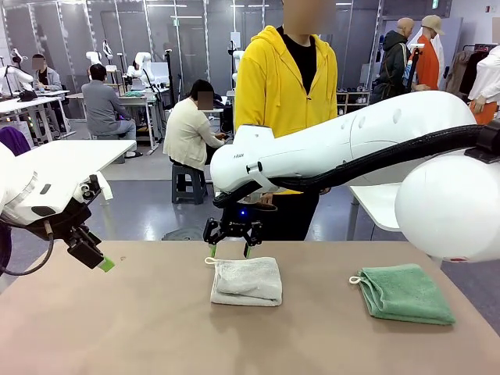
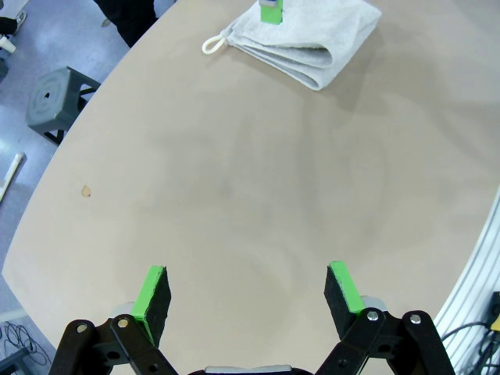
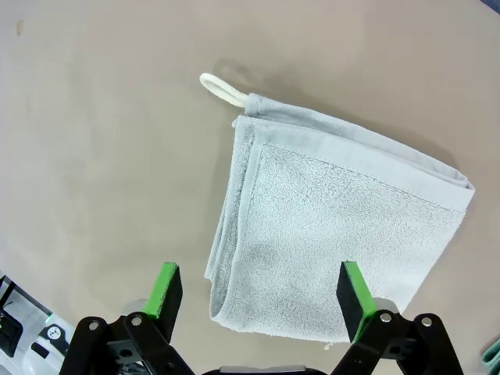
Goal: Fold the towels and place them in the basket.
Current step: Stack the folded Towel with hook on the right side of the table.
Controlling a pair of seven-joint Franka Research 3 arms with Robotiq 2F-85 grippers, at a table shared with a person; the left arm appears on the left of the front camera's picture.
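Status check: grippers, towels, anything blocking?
Right gripper open, just above the folded cream-white towel. Left gripper open, empty, over bare table. Green towel folded, untouched. Nothing blocking the cream-white towel.

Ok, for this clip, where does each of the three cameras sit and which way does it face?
Front view: fixed between the arms, facing across the table at the person in yellow; shows both arms, the white towel and the green towel.
Left wrist view: looks down past the open left end effector at bare table.
Right wrist view: looks straight down between the open right end effector onto the white towel.
Shared: the left wrist view also catches the white towel and a green fingertip of the right end effector.
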